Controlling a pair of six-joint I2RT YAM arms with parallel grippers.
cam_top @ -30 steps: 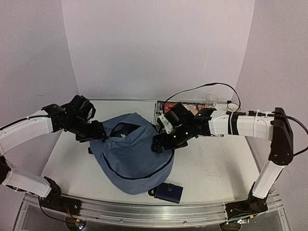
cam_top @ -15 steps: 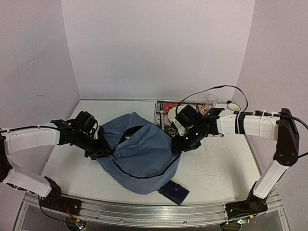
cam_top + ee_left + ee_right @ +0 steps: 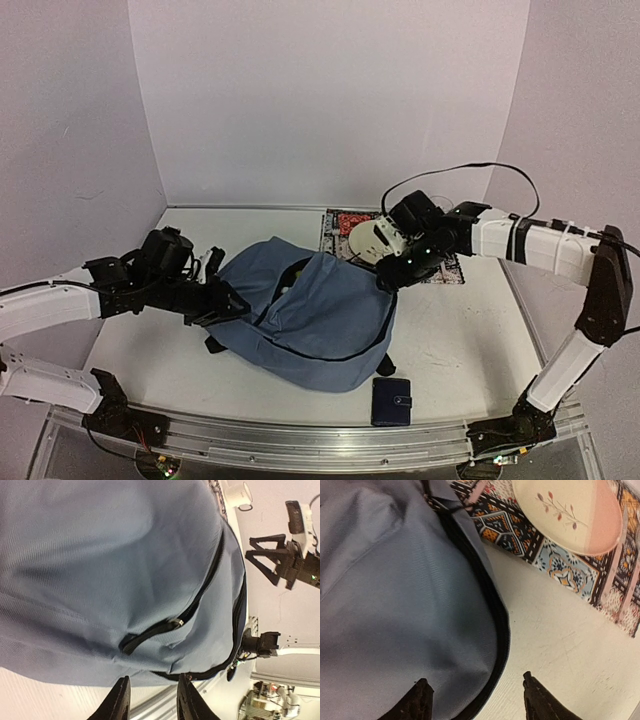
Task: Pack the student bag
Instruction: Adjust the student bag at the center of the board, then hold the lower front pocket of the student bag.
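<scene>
The student bag (image 3: 320,315), slate blue with black zip trim, lies bunched in the middle of the table and is stretched between both grippers. My left gripper (image 3: 228,300) is at its left edge. In the left wrist view the narrow-set tips (image 3: 152,680) meet the bag's (image 3: 125,555) lower hem, which puckers there. My right gripper (image 3: 392,278) is at the bag's upper right corner. In the right wrist view that corner (image 3: 395,605) sits between the part-closed jaws of the gripper (image 3: 476,682). The bag's mouth gapes at the top, and its contents are hard to make out.
A small dark navy wallet (image 3: 392,402) lies near the front rail (image 3: 300,440). A pale plate (image 3: 368,240) rests on a patterned mat (image 3: 445,268) behind the right gripper; both also show in the right wrist view, the plate (image 3: 570,515) on the mat (image 3: 555,565). A white cup (image 3: 239,491) stands beyond the bag.
Both grippers closed in on the bag and moved right with it. The bag slid right and bunched up. The wallet, formerly tucked under its front edge, now lies apart from it.
</scene>
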